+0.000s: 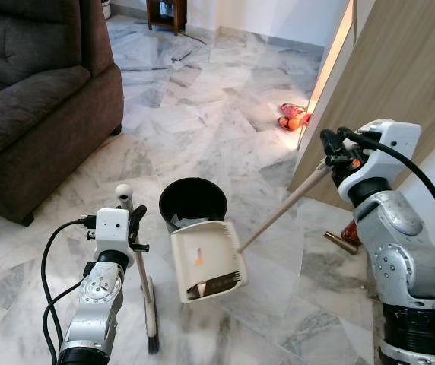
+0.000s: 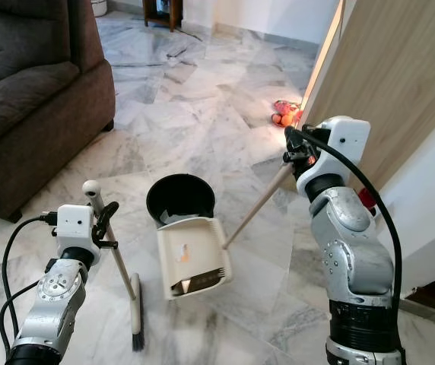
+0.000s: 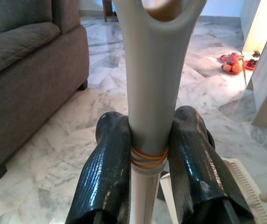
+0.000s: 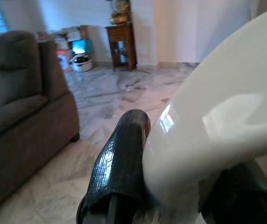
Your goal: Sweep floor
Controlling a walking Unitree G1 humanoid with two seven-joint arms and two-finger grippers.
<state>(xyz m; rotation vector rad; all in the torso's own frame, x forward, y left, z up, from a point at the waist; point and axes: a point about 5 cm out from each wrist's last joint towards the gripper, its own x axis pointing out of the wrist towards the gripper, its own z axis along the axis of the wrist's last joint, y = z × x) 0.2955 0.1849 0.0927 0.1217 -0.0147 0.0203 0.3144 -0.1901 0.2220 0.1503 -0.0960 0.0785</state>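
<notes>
left wrist view, left end effector (image 3: pixel 148 154) clamping broom (image 3: pixel 150 98)

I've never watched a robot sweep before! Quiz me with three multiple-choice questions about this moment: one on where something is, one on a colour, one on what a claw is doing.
1. Where is the dustpan?
A. On the sofa
B. Tipped up beside the bin, between the two arms
C. Leaning on the far doorway

2. What colour is the round bin?
A. Black
B. Red
C. White

3. What is the left claw doing?
A. Hanging open
B. Resting on the sofa
C. Shut on the broom handle

Answers:
1. B: the cream pan is held tilted right by the bin above the marble floor.
2. A: its rim and walls are black.
3. C: both black fingers press the pale handle from either side.
</notes>
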